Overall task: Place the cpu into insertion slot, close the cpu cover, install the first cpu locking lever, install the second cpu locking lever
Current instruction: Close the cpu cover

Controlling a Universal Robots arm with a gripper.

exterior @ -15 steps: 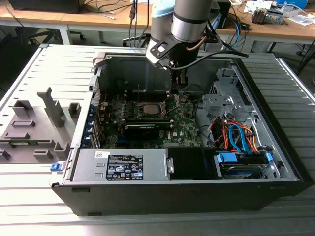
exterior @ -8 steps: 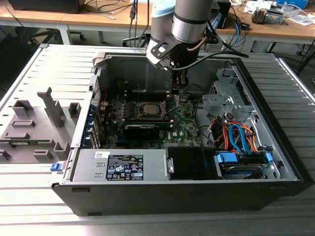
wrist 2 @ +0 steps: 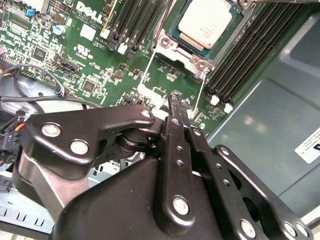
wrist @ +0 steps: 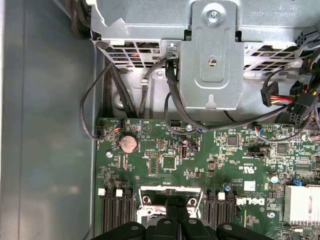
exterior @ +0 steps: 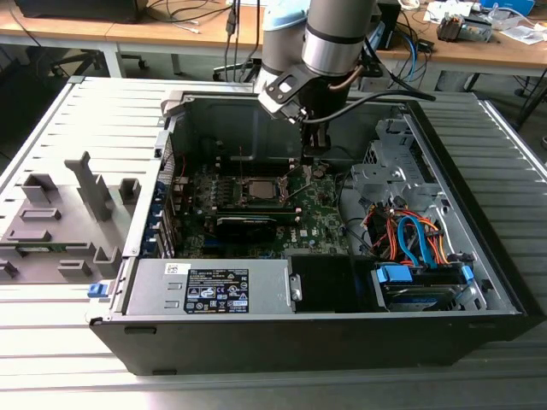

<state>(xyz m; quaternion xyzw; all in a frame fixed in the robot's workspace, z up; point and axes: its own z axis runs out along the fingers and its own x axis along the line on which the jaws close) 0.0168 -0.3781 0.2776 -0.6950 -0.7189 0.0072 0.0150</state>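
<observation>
Fingers [wrist 2: 175, 125] are pressed together with nothing visible between them, their tips close to the green motherboard [wrist 2: 85, 60] and near the insertion slot [wrist 2: 172, 34] in the second wrist view. The cpu [wrist 2: 207, 22] lies flat in that slot, silver top exposed. 2 thin wire levers [wrist 2: 149, 67] run from the slot's metal corners toward the fingertips; whether either one touches them cannot be told. In the exterior view, the arm [exterior: 338, 43] reaches down into an open computer case [exterior: 299, 342] lying on a slatted desk [exterior: 68, 359], with grey fixture blocks [exterior: 60, 222] at the exterior view's left.
</observation>
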